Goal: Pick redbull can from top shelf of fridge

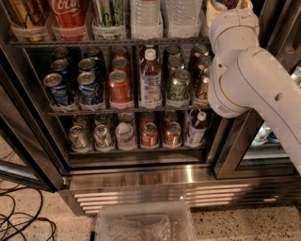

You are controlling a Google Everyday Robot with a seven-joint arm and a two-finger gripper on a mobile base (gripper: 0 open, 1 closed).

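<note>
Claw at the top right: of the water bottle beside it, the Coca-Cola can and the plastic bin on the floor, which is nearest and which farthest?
The claw sits at the picture's top edge, right side.
1. Water bottle, just left of it.
2. Coca-Cola can, far left of that row.
3. Plastic bin, down on the floor.

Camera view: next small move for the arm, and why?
Probably a slow, short pull outward at the right end of the dark wire top shelf. The gripper sits there at the frame's top edge, above the white arm, right of the clear water bottles. It has most likely just closed on the slim silver-and-blue can, so pulling out seems due.
</note>
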